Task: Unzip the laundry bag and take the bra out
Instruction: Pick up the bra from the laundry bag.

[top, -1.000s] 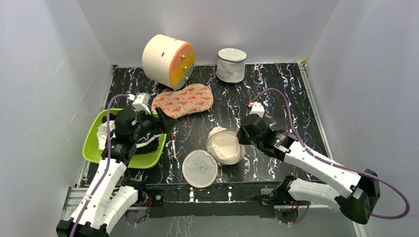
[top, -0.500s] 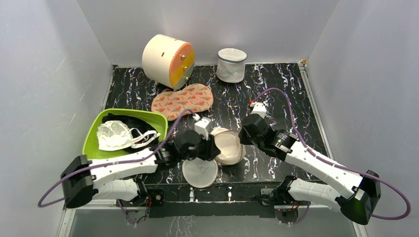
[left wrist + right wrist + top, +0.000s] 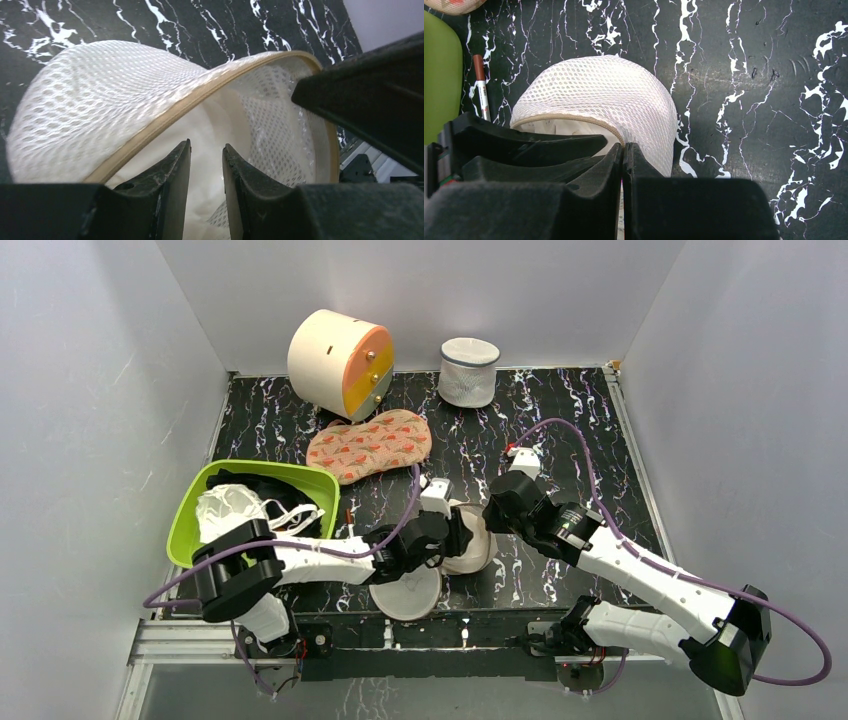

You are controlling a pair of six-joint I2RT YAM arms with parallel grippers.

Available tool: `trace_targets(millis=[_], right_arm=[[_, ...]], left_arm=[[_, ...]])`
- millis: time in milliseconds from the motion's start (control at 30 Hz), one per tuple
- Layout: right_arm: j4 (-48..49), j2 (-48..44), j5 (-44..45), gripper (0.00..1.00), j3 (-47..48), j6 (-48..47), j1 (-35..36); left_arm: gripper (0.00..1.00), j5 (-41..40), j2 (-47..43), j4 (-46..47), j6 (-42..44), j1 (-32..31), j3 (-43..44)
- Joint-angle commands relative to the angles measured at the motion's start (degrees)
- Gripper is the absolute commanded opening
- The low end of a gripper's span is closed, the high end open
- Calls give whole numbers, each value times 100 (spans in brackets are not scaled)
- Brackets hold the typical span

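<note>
- my right claw (image 3: 623,146) was closed at the tan zip trim (image 3: 569,120) of the round, dome-shaped cream mesh laundry bag (image 3: 614,95), and seemed to pinch that edge thin between the fingers.
- the laundry bag lay on the black marbled table (image 3: 560,430) between my two arms, mouth turned toward my left arm. its zip looked undone all round, and the flat round mesh face (image 3: 405,592) lay just in front of the dome.
- my left claw (image 3: 206,145) sat at the open mouth, pointing inside. its fingers stood a narrow gap apart with smooth white material showing in that gap. i could not tell whether they pinched it or only stood before it.
- a white soft fabric bra (image 3: 228,512) with thin straps lay in the lime green plastic tray (image 3: 185,540), on a black garment (image 3: 265,485), well apart from the bag.
- my judgement: unzipping was finished, but a bra looked still inside the bag. what was left was to take it out.
</note>
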Motion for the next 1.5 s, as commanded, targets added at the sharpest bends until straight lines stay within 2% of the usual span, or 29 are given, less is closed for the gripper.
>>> trace_targets(millis=[0,233,533,733,867,967,1167,1333,1467], right_arm=[[111,-80,95,0,254,59,-11],[165,-39,-16,0,191,74,-16],[134,-114,-14,0,99,100,-16],[128,-138,-18,0,39,116,-11],[130,-168,-22,0,-65,132,-11],[154,-192,-32,0,-185,176,-11],[213,-249,-28,0,-391,249,-11],[206,-259,36,0,-385,229,-11],[221,-259,83,0,-365,216,-11]], left_arm=[[29,-160,242,528,-279,-51,347],[35,-272,766,556,-221,-52,691],[36,-532,1342,611,-43,-52,1045],[39,-800,1812,340,24,-52,1301],[40,-977,2196,-190,122,-48,1641],[33,-887,2309,-276,336,-48,1725],[2,-790,1914,-366,512,-52,1511],[0,-567,1234,-682,581,-52,1315],[0,-64,634,-498,636,-43,880]])
